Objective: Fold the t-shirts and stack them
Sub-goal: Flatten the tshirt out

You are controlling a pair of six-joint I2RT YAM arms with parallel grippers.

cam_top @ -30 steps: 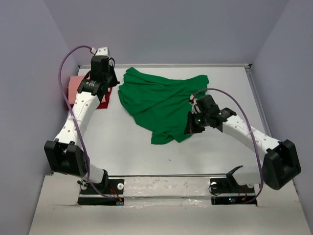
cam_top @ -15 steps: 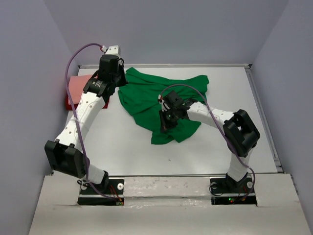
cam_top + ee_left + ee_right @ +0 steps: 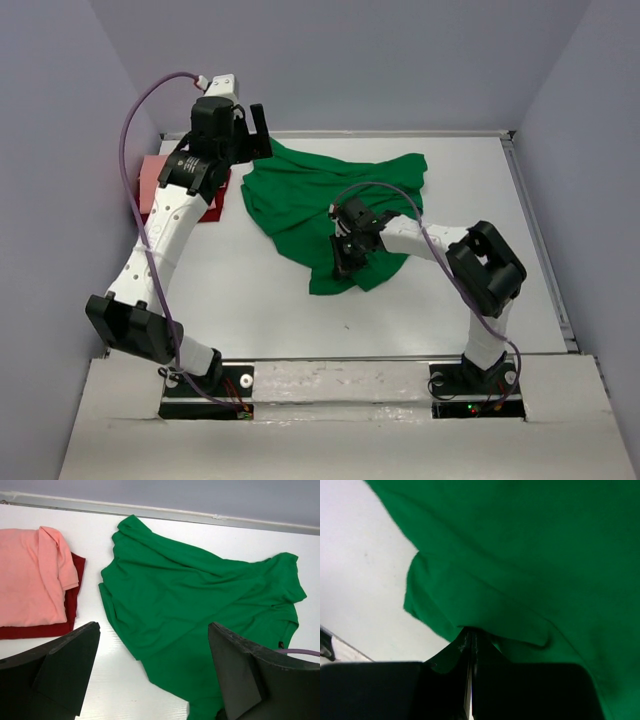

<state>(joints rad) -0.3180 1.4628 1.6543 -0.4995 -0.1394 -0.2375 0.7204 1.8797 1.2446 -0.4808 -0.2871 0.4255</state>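
The bright green t-shirt (image 3: 305, 195) lies rumpled and unfolded mid-table, and fills much of the left wrist view (image 3: 200, 595). At the far left a salmon pink t-shirt (image 3: 27, 575) sits folded on top of a folded dark red one (image 3: 74, 587). My left gripper (image 3: 252, 128) hangs open and empty above the green shirt's far left edge, its fingers (image 3: 65, 665) wide apart. My right gripper (image 3: 343, 268) is shut, its tips (image 3: 471, 635) pressed against a fold near the shirt's near edge (image 3: 520, 555). No cloth shows between its jaws.
The pink and red stack (image 3: 150, 178) lies against the left wall. Grey walls enclose the table on three sides, with a raised rim (image 3: 530, 215) along the right. Bare white table (image 3: 220, 290) lies in front of the green shirt.
My left gripper went from shut to wide open and lifted toward the back wall. My right arm swung left across the green shirt's near part, staying shut.
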